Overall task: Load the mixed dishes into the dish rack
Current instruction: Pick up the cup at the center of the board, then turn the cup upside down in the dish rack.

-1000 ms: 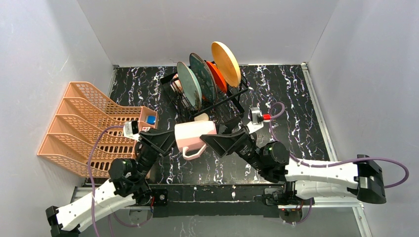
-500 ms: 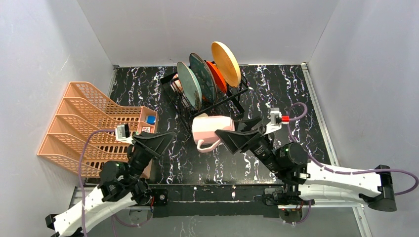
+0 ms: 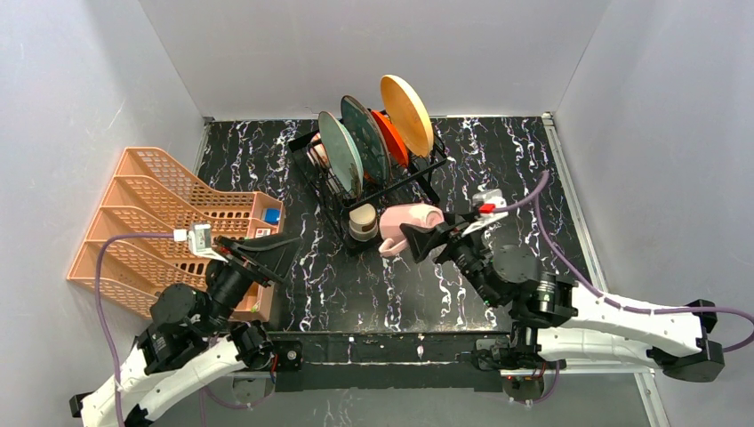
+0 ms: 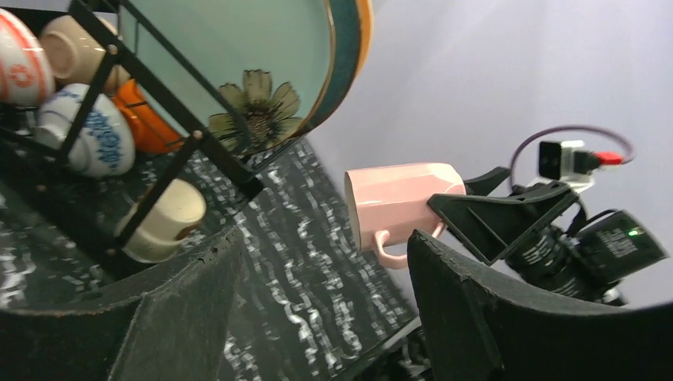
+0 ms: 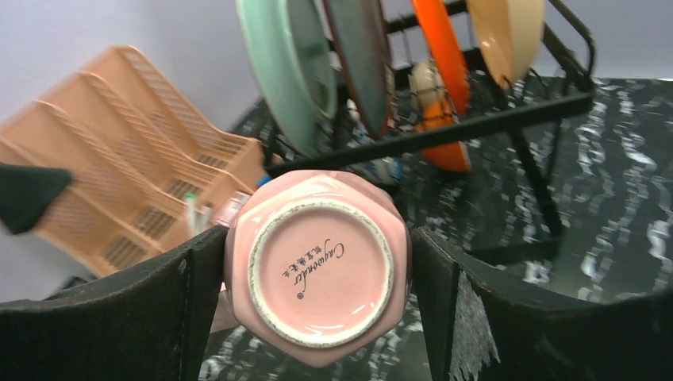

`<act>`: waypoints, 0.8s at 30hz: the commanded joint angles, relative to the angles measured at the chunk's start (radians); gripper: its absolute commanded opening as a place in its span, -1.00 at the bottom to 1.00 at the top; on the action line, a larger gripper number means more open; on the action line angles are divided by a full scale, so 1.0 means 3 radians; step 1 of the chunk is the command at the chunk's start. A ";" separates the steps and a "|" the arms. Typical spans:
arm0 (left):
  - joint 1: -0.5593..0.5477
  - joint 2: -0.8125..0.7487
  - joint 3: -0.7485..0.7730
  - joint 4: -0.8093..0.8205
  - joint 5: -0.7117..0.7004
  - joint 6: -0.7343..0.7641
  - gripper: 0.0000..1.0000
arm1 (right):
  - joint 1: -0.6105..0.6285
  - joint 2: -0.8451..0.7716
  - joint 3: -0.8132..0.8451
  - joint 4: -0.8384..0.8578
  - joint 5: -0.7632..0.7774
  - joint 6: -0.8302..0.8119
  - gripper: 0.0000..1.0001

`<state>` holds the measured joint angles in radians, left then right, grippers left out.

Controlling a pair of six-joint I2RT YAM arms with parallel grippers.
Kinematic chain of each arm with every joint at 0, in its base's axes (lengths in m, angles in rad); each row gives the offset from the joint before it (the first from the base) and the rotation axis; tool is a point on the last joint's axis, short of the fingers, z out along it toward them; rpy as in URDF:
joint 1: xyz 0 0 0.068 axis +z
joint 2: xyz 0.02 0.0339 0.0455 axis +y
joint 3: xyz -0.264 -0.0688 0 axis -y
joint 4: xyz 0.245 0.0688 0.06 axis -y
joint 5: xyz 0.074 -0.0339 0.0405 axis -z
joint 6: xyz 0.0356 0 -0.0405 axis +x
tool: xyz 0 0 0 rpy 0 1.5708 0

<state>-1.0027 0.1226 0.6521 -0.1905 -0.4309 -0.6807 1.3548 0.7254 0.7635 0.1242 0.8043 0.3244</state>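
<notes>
Pink mug (image 5: 317, 266) sideways between right fingers (image 5: 508, 317), near dish rack (image 5: 476, 121).

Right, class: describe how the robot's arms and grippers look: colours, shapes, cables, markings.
The left arm and right arm have white shells and black joints. The left gripper and right gripper have black wedge-shaped fingers. A purple cable loops to each wrist's white camera box; the right has a red plug.

The right gripper (image 4: 448, 197) holds the pink mug (image 4: 397, 194) sideways, to the right of the dish rack (image 4: 238, 171), which carries bowls (image 4: 87, 139) and a green plate (image 4: 238, 48).
</notes>
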 commanded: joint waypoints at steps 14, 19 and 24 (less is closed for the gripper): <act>0.0003 0.0386 0.0396 -0.0809 -0.0388 0.0967 0.97 | -0.0796 0.0722 0.0165 0.0200 0.0061 -0.0122 -0.97; 0.0000 0.0428 0.0378 -0.0872 -0.0513 0.1105 0.97 | -0.1142 0.0942 0.0112 0.0497 -0.0225 -0.0068 -0.97; 0.0001 0.0453 0.0355 -0.0944 -0.0595 0.1184 0.97 | -0.1443 0.1144 0.0015 0.0854 -0.0541 -0.0010 -0.97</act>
<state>-1.0027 0.2413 0.7547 -0.4450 -0.5617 -0.3740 0.9749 1.0573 0.7589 0.1368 0.7193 0.2928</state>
